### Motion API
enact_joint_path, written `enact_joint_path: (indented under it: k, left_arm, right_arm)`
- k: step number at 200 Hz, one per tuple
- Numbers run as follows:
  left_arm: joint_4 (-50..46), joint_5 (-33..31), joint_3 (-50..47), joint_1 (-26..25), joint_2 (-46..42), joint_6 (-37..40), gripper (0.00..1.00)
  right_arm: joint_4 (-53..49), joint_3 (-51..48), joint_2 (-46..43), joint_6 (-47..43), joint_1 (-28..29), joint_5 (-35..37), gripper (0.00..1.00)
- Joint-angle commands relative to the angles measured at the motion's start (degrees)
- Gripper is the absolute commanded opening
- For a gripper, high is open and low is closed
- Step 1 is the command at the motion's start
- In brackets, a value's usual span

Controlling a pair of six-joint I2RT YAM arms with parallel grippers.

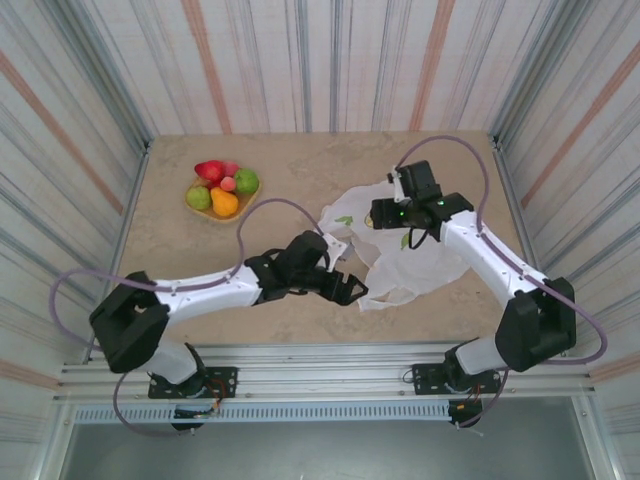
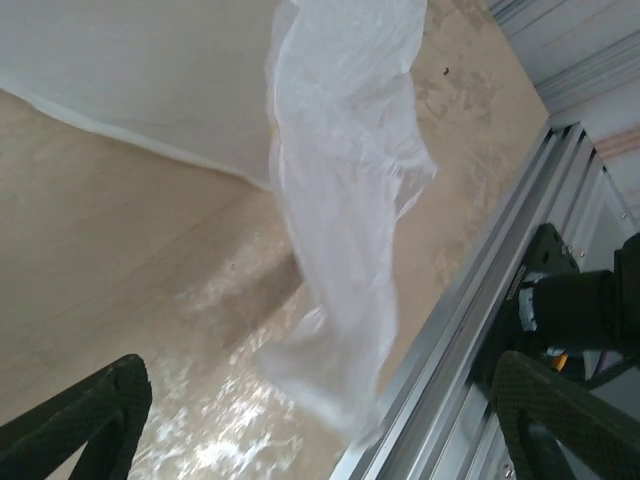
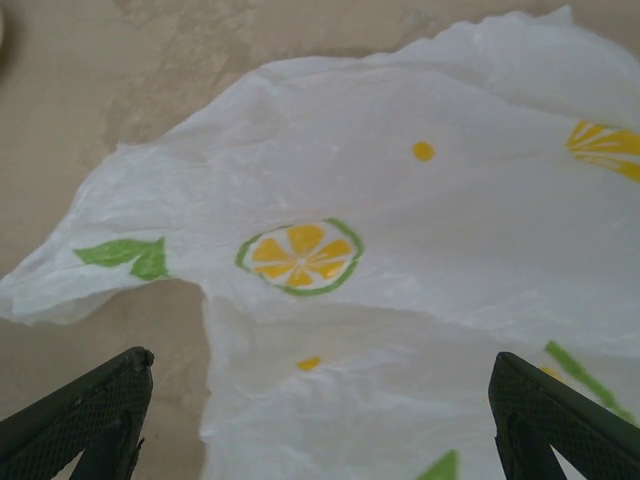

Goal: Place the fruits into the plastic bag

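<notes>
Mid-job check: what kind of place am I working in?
Likely a robot test cell, not a kitchen: striped walls box in the tabletop, an aluminium rail edges it, and the fruits look like toys.

The left arm (image 1: pixel 210 290) lies low, running from the near edge of the table (image 1: pixel 300 165) toward its middle. The left gripper (image 1: pixel 352 291) has its jaws spread wide. The right arm (image 1: pixel 480 255) bends near the right edge and reaches inward. The right gripper (image 1: pixel 383 213) is likewise spread wide.
</notes>
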Motion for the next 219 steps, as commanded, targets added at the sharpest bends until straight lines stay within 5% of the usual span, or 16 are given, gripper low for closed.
enact_joint_path:
  k: [1, 27, 64, 121, 151, 202, 219]
  left_arm:
    - [-8.0, -4.7, -2.2, 0.3, -8.2, 6.3, 0.97]
    - [-11.4, -8.6, -6.0, 3.4, -17.5, 5.8, 0.98]
    - [-13.0, -4.7, -10.5, 16.1, -28.3, 0.1, 0.98]
    - [-13.3, -0.6, -12.9, 27.6, -32.8, -4.8, 0.98]
    - [-11.5, -0.1, -14.2, 28.0, -33.0, -6.8, 0.98]
    - [-9.3, 0.1, -13.9, 27.9, -30.0, -8.2, 0.98]
    - [-8.2, -1.3, -12.8, 26.8, -28.4, -7.6, 0.98]
  right_arm:
    - [-3.8, 0.2, 1.1, -2.7, 3.8, 3.3, 0.91]
    - [-6.4, 0.4, 4.0, -4.5, 8.9, 9.1, 0.94]
    - [-10.2, 1.3, 9.2, -10.1, 14.3, 23.0, 0.97]
    - [-9.5, 4.3, 20.2, -17.6, 16.8, 34.4, 0.93]
    - [-8.9, 6.2, 25.2, -20.3, 16.3, 38.3, 0.71]
    - [-5.9, 5.4, 18.1, -22.0, 14.8, 38.5, 0.00]
    - [-5.7, 3.9, 10.4, -21.1, 13.1, 33.0, 0.00]
